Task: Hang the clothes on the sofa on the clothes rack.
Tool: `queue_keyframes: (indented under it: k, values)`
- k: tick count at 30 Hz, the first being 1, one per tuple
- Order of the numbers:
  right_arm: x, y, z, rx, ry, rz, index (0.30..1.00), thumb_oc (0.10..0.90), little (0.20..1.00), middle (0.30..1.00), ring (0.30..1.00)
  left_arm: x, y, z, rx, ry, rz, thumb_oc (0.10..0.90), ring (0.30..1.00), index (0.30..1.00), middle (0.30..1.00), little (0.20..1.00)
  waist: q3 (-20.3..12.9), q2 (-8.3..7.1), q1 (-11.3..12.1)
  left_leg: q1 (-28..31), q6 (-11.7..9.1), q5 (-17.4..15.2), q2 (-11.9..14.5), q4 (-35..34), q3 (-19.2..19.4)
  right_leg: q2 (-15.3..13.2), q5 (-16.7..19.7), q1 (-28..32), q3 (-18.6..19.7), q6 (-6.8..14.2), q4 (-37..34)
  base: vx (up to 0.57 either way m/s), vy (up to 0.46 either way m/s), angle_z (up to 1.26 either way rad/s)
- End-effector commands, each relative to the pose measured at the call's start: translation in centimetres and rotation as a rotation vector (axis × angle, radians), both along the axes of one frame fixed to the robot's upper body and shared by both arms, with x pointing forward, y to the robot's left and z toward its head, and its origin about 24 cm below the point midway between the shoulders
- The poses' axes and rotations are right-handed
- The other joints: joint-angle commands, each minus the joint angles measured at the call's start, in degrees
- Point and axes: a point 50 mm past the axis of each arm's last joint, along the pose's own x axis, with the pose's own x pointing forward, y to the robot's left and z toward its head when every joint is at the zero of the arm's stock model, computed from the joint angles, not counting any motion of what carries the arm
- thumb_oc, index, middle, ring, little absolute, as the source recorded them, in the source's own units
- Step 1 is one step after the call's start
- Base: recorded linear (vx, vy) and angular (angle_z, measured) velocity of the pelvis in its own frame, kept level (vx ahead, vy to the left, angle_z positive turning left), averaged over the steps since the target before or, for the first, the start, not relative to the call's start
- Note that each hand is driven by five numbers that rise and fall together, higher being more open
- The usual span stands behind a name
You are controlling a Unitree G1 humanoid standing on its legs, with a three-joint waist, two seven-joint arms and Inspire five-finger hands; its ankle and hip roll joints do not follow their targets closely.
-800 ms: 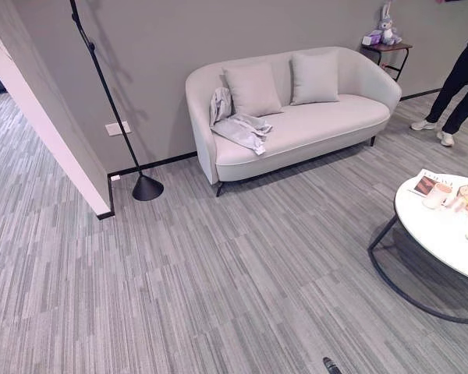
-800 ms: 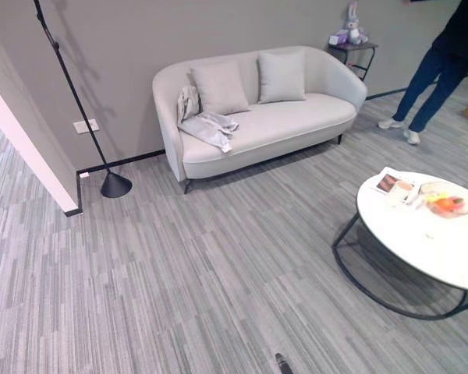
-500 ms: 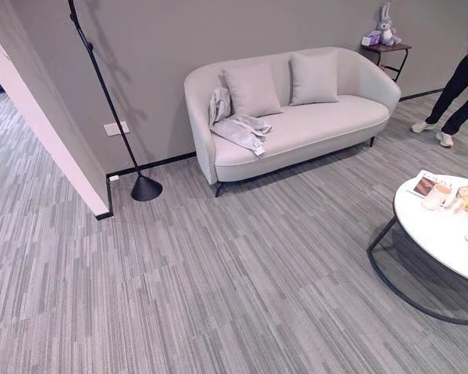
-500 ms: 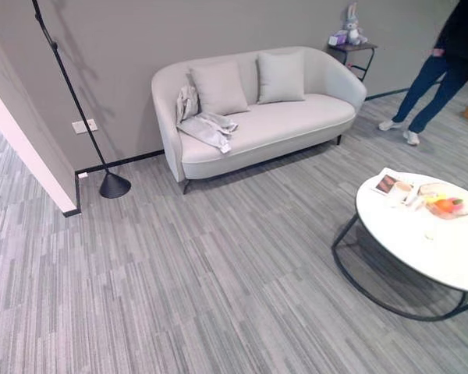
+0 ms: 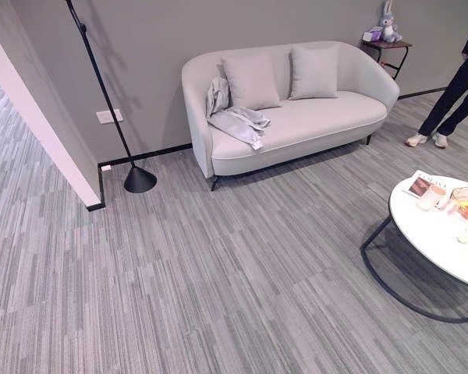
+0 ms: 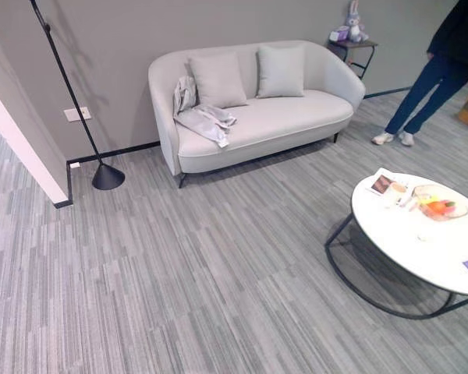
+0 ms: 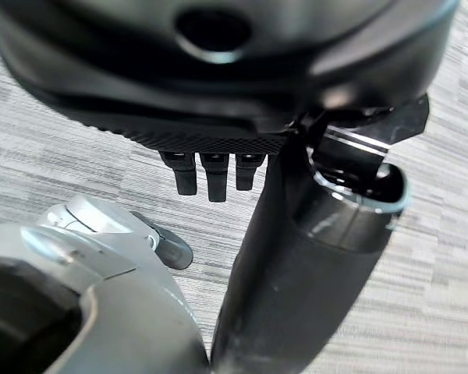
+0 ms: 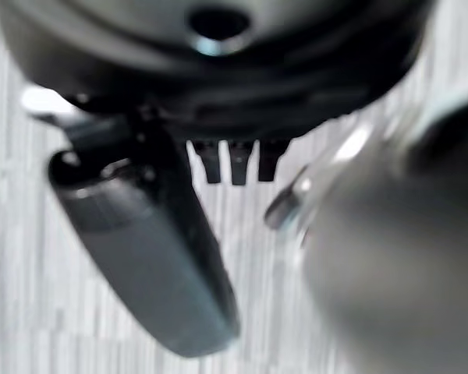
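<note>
The whole picture has shifted since the earlier frames, so the camera has moved, not the furniture: the sofa (image 5: 288, 101) and the floor lamp (image 5: 109, 101) now sit slightly more to the left and higher, and I judge the robot is walking toward the sofa, so the task is only in its approach step. From the left: the lamp stands by the wall with its base on the carpet, then comes the sofa against the far wall. The grey clothes (image 5: 235, 118) lie on its left end, partly draped over the left arm and backrest, just beside the left cushion (image 5: 250, 80); nothing holds them yet. A side table (image 5: 384, 45) with a toy rabbit (image 5: 387, 19) stands at the far right. The person (image 6: 433, 70) at the far right has stepped a little closer to the sofa than before. On the near right is the round table (image 6: 421, 249). The left hand (image 7: 210, 167) and the right hand (image 8: 230, 160) hang over the carpet with fingers straight and relaxed, holding nothing.
</note>
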Motion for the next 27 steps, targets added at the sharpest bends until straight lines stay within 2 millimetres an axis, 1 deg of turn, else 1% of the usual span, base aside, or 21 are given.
queue_keyframes:
  k: [1, 10, 18, 19, 20, 21, 22, 23, 25, 26, 27]
  values:
    - [1.3, -0.6, 0.2, -0.019, -0.034, 0.017, 0.900, 0.800, 0.900, 0.900, 0.900, 0.8, -0.8, -0.1, -0.008, -0.016, -0.045, 0.800, 0.900, 0.900, 0.900, 0.900, -2.67, -0.97, -0.27, -2.26, -3.22, -1.18, 0.29, -0.73, -3.58, -2.82, -3.55, -0.53, -0.83, 4.99, 0.68, 0.00, 0.011, -0.03]
    - [1.9, -0.7, 0.2, -0.018, -0.041, 0.035, 0.900, 0.800, 0.900, 0.900, 0.900, 0.7, -0.9, -0.1, -0.010, -0.010, -0.051, 0.800, 0.900, 0.900, 0.900, 0.900, -2.66, -0.77, 0.05, -1.71, -2.93, -1.57, -0.12, -0.73, -4.02, -3.37, -3.81, 0.23, -1.74, 5.23, 0.68, 0.01, 0.026, 0.01]
    - [1.6, -1.2, 0.3, -0.024, -0.019, 0.059, 0.900, 0.800, 0.900, 0.900, 0.900, 0.5, -0.9, -0.1, -0.013, -0.004, -0.072, 0.800, 0.900, 0.900, 0.900, 0.900, -2.10, -0.56, 0.86, -1.15, -2.16, -1.89, -1.19, -0.73, -5.34, -4.28, -3.85, 1.19, -3.55, 5.61, 1.16, 0.02, 0.066, 0.10]
    - [2.1, -1.5, 0.4, -0.032, -0.027, 0.070, 0.900, 0.800, 0.900, 0.900, 0.900, 1.0, -0.8, -0.1, -0.009, -0.014, -0.086, 0.800, 0.900, 0.900, 0.900, 0.900, -1.35, -0.50, 1.15, -1.24, -1.74, -1.83, -1.38, -0.52, -5.76, -4.37, -5.08, 0.04, -4.28, 5.44, 4.77, -0.04, 0.091, 0.17]
    - [2.5, -1.5, 0.4, -0.037, -0.038, 0.082, 0.900, 0.800, 0.900, 0.900, 0.900, 1.3, -0.7, 0.0, -0.005, -0.023, -0.095, 0.800, 0.900, 0.900, 0.900, 0.900, -0.57, -0.45, 1.26, -1.30, -1.45, -1.79, -1.32, -0.32, -5.92, -4.33, -5.97, -1.29, -4.21, 5.31, 7.65, -0.10, 0.157, 0.21]
    - [3.5, -1.5, 0.5, -0.046, -0.058, 0.118, 0.900, 0.800, 0.900, 0.900, 0.900, 2.0, -0.6, 0.0, 0.003, -0.042, -0.118, 0.800, 0.900, 0.900, 0.900, 0.900, 1.28, -0.05, 1.41, -1.00, -0.89, -1.93, -1.28, -0.03, -5.71, -4.48, -6.80, -3.88, -4.98, 6.57, 13.31, -0.09, 0.096, 0.13]
    - [3.6, -1.5, 0.6, -0.046, -0.059, 0.118, 0.900, 0.800, 0.900, 0.900, 0.900, 2.1, -0.6, 0.0, 0.003, -0.043, -0.119, 0.800, 0.900, 0.900, 0.900, 0.900, 1.35, -0.10, 1.45, -1.04, -0.85, -1.92, -1.36, -0.01, -5.65, -4.63, -7.13, -4.22, -4.89, 6.62, 13.96, -0.07, 0.168, 0.10]
    - [4.5, -1.4, 0.6, -0.046, -0.081, 0.152, 0.900, 0.800, 0.900, 0.900, 0.900, 2.3, -0.6, 0.1, 0.014, -0.039, -0.161, 0.800, 0.900, 0.900, 0.900, 0.900, 2.68, 0.81, 1.49, 0.27, -0.17, -2.69, -1.11, 0.00, -5.26, -6.14, -7.14, -7.56, -6.04, 9.08, 22.54, 0.00, 0.143, -0.03]
    - [5.5, -1.3, 0.8, -0.045, -0.118, 0.174, 0.900, 0.800, 0.900, 0.900, 0.900, 2.4, -0.4, 0.1, 0.017, -0.032, -0.194, 0.800, 0.900, 0.900, 0.900, 0.900, 4.35, 1.74, 1.31, 2.02, 0.39, -3.45, -0.63, -0.02, -4.82, -7.49, -5.36, -11.36, -7.07, 11.21, 31.43, 0.02, 0.129, -0.14]
    - [5.8, -1.1, 0.8, -0.046, -0.129, 0.175, 0.900, 0.800, 0.900, 0.900, 0.900, 2.3, -0.4, 0.1, 0.017, -0.026, -0.201, 0.800, 0.900, 0.900, 0.900, 0.900, 4.62, 1.86, 1.42, 2.70, 0.49, -3.81, -0.60, -0.08, -4.79, -8.36, -4.44, -12.40, -7.58, 11.65, 33.74, 0.13, 0.017, -0.08]
    - [5.9, -1.1, 0.8, -0.049, -0.141, 0.174, 0.900, 0.800, 0.900, 0.900, 0.900, 2.4, -0.1, 0.1, 0.026, -0.021, -0.219, 0.800, 0.900, 0.900, 0.900, 0.900, 4.88, 1.65, 1.60, 3.79, 0.45, -4.66, -0.67, -0.24, -4.83, -10.38, -4.52, -12.30, -9.87, 10.94, 31.38, 0.19, -0.061, 0.04]
